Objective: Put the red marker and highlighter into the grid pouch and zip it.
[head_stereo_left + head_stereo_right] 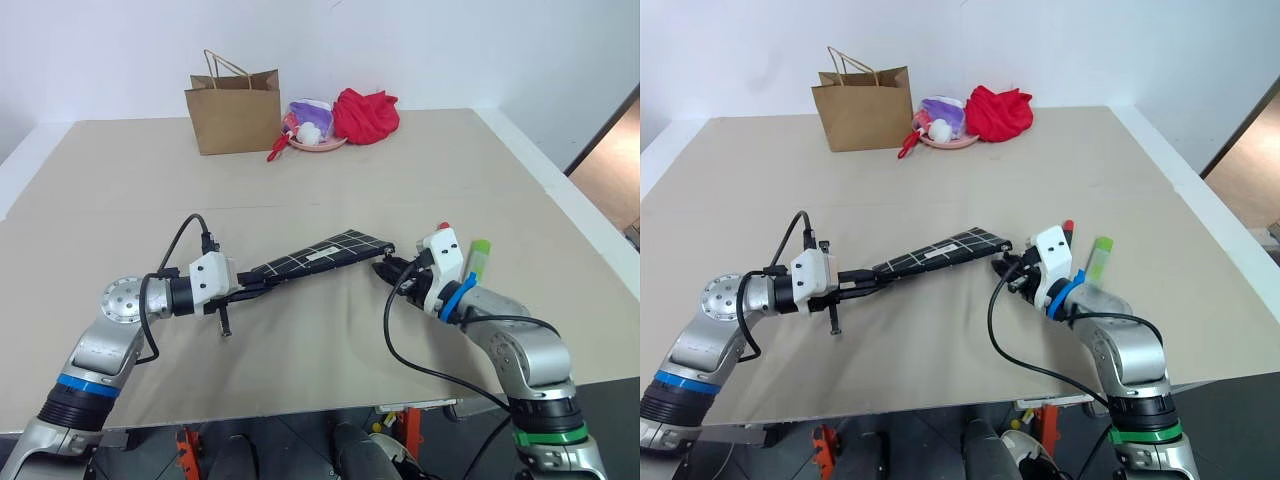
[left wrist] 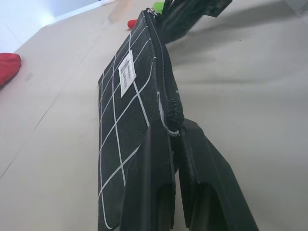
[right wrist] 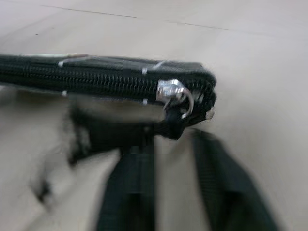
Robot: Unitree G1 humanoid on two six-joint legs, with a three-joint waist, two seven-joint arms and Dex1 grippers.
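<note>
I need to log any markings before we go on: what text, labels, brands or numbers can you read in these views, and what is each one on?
No text can be read.
White label on the grid pouch: carries fine print, too small to read.
Brown paper bag: no print on the side that shows.
The other things at the table's far edge: no legible marks.

Grid pouch left of highlighter
</note>
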